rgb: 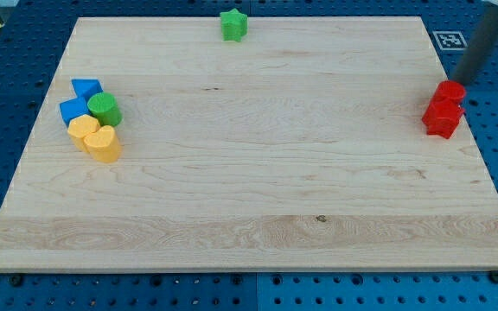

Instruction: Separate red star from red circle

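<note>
Two red blocks sit touching each other at the board's right edge. The upper one looks like the red circle [450,91]. The lower one looks like the red star [442,119]. My tip [459,80] comes down from the view's top right and ends right at the upper right edge of the red circle. Whether it touches the circle I cannot tell.
The wooden board [249,190] lies on a blue pegboard. A green star [233,24] sits at the top edge. At the left is a cluster: two blue blocks [86,88] [73,110], a green circle [105,109], a yellow block [83,130] and a yellow heart [104,145].
</note>
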`<state>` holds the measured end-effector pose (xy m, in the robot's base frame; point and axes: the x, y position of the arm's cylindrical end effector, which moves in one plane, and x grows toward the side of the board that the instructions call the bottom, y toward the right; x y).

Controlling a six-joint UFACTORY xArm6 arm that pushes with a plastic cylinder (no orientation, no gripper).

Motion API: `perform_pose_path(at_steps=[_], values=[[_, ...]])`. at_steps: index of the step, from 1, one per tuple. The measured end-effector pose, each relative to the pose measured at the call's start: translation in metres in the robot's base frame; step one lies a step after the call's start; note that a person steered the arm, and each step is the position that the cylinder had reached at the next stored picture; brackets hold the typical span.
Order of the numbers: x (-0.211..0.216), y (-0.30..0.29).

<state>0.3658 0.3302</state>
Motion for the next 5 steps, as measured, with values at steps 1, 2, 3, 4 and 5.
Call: perform_pose_path(at_steps=[1,2,3,4,5], values=[[0.05,0.001],[0.069,-0.043],[0.073,-0.091],[0.082,-0.119],[0.051,-0.124]])
